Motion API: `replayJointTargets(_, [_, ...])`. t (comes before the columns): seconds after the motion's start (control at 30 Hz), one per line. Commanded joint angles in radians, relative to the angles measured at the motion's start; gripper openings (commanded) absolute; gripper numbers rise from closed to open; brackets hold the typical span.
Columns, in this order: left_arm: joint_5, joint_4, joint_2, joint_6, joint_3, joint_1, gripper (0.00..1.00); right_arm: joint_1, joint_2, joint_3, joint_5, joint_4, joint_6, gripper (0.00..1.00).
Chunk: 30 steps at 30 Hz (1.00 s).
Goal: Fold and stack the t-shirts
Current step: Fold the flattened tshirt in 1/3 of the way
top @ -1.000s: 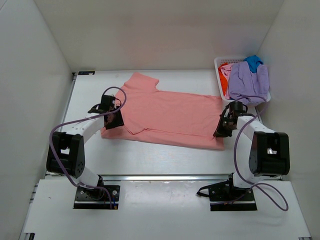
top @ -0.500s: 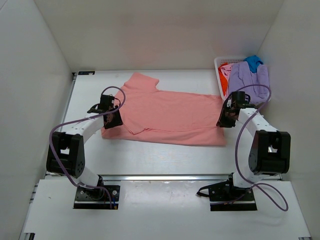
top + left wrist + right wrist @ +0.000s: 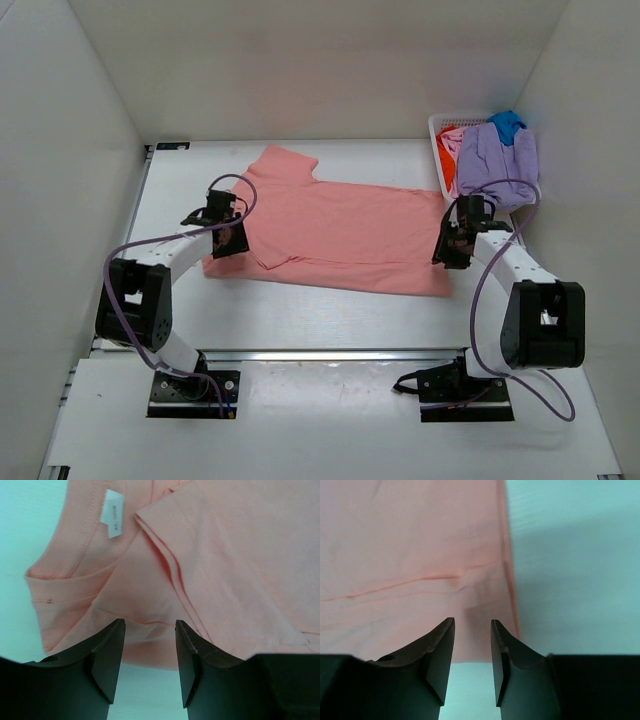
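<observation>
Flat on table (image 3: 300, 310), salmon-pink t-shirt (image 3: 340, 235); left fingers (image 3: 116, 641) at sleeve, right fingers (image 3: 445, 641) at hem corner, parted, empty; seemingly poised to pinch opposite ends for folding.

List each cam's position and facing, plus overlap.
Top external: above and behind the bases, looking down at the table, salmon-pink t-shirt and basket; left arm and right arm show.
Left wrist: on the left arm, looking down past the open left tool at the shirt's neckline and label.
Right wrist: on the right arm, looking down past the open right tool at the shirt's hem corner.
Shared: all see the salmon-pink t-shirt.
</observation>
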Motion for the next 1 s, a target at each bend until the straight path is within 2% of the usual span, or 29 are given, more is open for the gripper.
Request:
replayJointTargets(0.0, [-0.043,0.013,0.038,-0.018,0.034,-0.034,0.56,0.059,-0.021,-0.020,-0.016,0.056,0.007,0.32])
replayJointTargets(0.17, [-0.092,0.012,0.125,-0.038,0.045,-0.092,0.56,0.121,0.046,-0.023,-0.030,0.114,0.027,0.33])
replayJointTargets(0.33, [-0.132,-0.134,0.205,-0.002,0.092,-0.129,0.54,0.148,0.138,-0.023,-0.048,0.133,0.032,0.35])
replayJointTargets(0.43, [-0.110,-0.188,0.202,-0.007,0.067,-0.140,0.48,0.171,0.180,-0.029,-0.044,0.114,0.023,0.35])
replayJointTargets(0.6, [-0.099,-0.217,0.104,-0.036,-0.031,-0.168,0.46,0.198,0.215,-0.046,-0.076,0.090,0.026,0.35])
replayJointTargets(0.97, [-0.089,-0.301,-0.198,-0.060,-0.223,-0.171,0.43,0.268,0.149,-0.127,-0.079,0.073,0.055,0.35])
